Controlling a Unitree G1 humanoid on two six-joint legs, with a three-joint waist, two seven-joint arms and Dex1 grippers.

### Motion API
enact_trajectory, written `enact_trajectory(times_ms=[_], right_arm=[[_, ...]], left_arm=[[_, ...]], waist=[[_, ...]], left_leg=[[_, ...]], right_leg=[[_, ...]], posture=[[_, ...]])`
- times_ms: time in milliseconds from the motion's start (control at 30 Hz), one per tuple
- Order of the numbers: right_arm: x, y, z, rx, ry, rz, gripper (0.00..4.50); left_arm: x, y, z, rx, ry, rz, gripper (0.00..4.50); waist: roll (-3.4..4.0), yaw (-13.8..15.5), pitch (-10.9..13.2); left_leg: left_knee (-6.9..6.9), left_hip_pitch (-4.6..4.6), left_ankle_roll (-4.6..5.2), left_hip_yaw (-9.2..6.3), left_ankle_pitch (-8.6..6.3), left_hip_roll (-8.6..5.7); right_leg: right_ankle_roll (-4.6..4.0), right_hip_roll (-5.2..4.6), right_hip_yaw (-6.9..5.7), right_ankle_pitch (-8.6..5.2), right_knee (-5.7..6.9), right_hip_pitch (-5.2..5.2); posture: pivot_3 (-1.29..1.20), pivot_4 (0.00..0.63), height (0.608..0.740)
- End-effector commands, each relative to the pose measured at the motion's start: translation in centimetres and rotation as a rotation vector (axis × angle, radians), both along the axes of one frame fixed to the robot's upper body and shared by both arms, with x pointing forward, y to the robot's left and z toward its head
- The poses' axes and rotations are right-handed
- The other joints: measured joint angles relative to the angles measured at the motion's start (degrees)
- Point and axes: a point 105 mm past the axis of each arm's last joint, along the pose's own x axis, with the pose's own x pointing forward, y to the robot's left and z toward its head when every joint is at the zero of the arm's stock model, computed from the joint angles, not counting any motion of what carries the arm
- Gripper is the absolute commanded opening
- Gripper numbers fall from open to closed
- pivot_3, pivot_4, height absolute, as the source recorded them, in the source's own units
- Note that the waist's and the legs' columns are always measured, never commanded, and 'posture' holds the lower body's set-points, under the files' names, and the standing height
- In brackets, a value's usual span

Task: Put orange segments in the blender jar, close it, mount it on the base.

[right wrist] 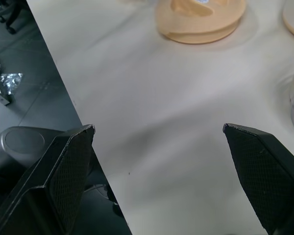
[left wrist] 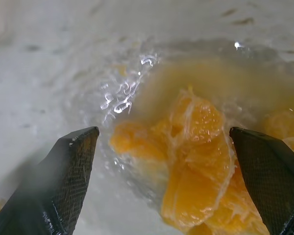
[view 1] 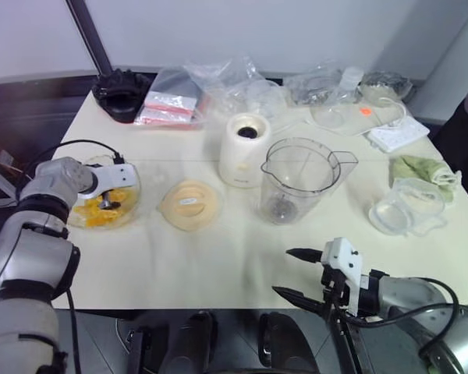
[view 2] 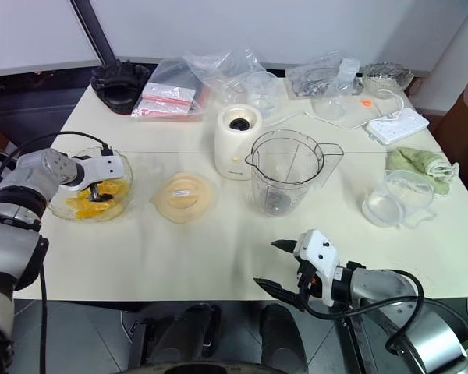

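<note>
The orange segments (view 1: 93,212) lie heaped in a scalloped glass bowl (view 1: 134,201) at the table's left. My left gripper (view 1: 108,202) points down into that bowl, open. In the left wrist view its fingers straddle the glossy segments (left wrist: 196,161) just above them, and nothing is gripped. The clear blender jar (view 1: 300,181) stands upright and lidless at mid-table. The cream base (view 1: 244,149) stands just behind it to the left. My right gripper (view 1: 296,273) hovers open and empty over the table's front edge, right of centre.
A flat round cream lid (view 1: 189,204) lies between the bowl and the jar. At the right sit a smaller clear jug (view 1: 409,206), a green cloth (view 1: 421,167) and a power strip (view 1: 398,134). Plastic bags (view 1: 218,86) and a black part (view 1: 123,93) line the back.
</note>
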Motion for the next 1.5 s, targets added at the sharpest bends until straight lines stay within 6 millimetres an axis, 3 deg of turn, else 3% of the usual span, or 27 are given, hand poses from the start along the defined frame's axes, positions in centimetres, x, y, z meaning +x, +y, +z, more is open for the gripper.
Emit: enact_trajectory(times_ms=[33, 267, 367, 500, 600, 700, 1033, 1133, 1267, 1433, 1500], right_arm=[[0.0, 0.2, 0.9, 0.013, -0.057, 0.007, 4.4], [0.4, 0.3, 0.7, 0.01, -0.079, -0.004, 4.4], [0.6, 0.3, 0.6, 0.008, -0.085, -0.007, 4.5], [0.7, 0.3, 0.5, 0.005, -0.091, -0.006, 4.5], [0.7, 0.2, 0.4, 0.001, -0.094, -0.01, 4.5], [0.6, 0.1, 0.3, 0.002, -0.093, -0.013, 4.5], [0.7, 0.4, 0.0, 0.001, -0.099, -0.011, 4.5], [0.8, 0.4, 0.0, -0.003, -0.1, -0.007, 4.5], [0.8, 0.4, -0.1, -0.001, -0.099, -0.003, 4.5], [0.5, 0.2, 0.3, 0.001, -0.113, 0.002, 4.5], [0.5, 0.1, 0.4, -0.001, -0.116, 0.001, 4.5]], left_arm=[[-1.3, 0.7, -1.2, -0.122, 0.084, 0.117, 4.48], [-1.4, 0.6, -1.9, -0.197, 0.091, 0.2, 4.48], [-1.4, 0.5, -2.3, -0.206, 0.085, 0.213, 3.62], [-1.1, 0.4, -2.7, -0.192, 0.055, 0.231, 3.62], [-1.1, 0.7, -2.9, -0.165, 0.044, 0.25, 2.46], [-1.2, 0.8, -3.1, -0.162, 0.045, 0.257, 0.93], [-1.6, 1.3, -3.4, -0.171, 0.049, 0.279, 0.93], [-1.5, 1.3, -3.3, -0.18, 0.038, 0.279, 0.06], [-1.3, 1.5, -2.9, -0.169, 0.017, 0.275, 0.03], [-0.6, 1.2, -1.4, -0.21, -0.025, 0.258, 0.03], [-0.1, 1.2, 0.1, -0.217, -0.059, 0.234, 0.03]], waist=[[0.02, -0.1, 0.0], [0.03, 0.3, 0.0], [0.05, 0.4, 0.0], [0.18, 0.5, -0.1], [0.27, 0.4, -0.2], [0.27, 0.4, -0.2], [0.29, 0.4, -0.2], [0.29, 0.4, -0.2], [0.29, 0.4, -0.2], [0.26, 0.4, -0.2], [0.2, 0.4, -0.1]], left_leg=[[0.0, 0.02, 0.0, 0.01, 0.0, 0.0], [0.01, 0.46, 0.0, 0.02, 0.0, 0.0], [-0.08, 0.85, 0.0, 0.02, -0.01, 0.01], [-0.08, 0.91, 0.0, -0.04, -0.01, 0.07], [-0.08, 0.94, 0.0, -0.04, -0.01, 0.09], [-0.08, 0.95, 0.0, -0.03, 0.0, 0.14], [-0.1, 0.93, 0.0, 0.02, 0.0, 0.14], [-0.1, 0.94, 0.0, 0.02, -0.01, 0.15], [-0.14, 0.93, 0.0, 0.02, -0.01, 0.15], [-0.15, 0.91, 0.0, 0.02, -0.01, 0.15], [-0.15, 0.88, 0.0, 0.02, -0.01, 0.15]], right_leg=[[0.0, 0.0, 0.0, 0.0, 0.02, 0.01], [0.07, -0.01, 0.0, -0.04, -0.04, 0.52], [0.21, -0.03, 0.01, -0.13, -0.18, 0.92], [0.2, 0.0, 0.0, -0.13, -0.13, 0.97], [0.2, -0.01, 0.0, -0.12, -0.09, 1.0], [0.19, 0.06, 0.0, -0.12, -0.1, 0.98], [0.19, 0.06, 0.01, -0.12, -0.15, 0.98], [0.19, 0.06, 0.01, -0.12, -0.15, 0.97], [0.19, 0.06, 0.01, -0.12, -0.18, 0.96], [0.19, 0.06, 0.01, -0.12, -0.2, 0.95], [0.19, 0.06, 0.01, -0.12, -0.21, 0.92]], posture=[[0.0, 0.15, 0.74], [0.0, 0.15, 0.74], [0.0, 0.15, 0.74], [0.0, 0.15, 0.74], [0.0, 0.15, 0.74], [0.0, 0.15, 0.74], [0.0, 0.15, 0.74], [0.0, 0.15, 0.74], [0.0, 0.15, 0.74], [0.0, 0.15, 0.74], [0.0, 0.15, 0.74]])
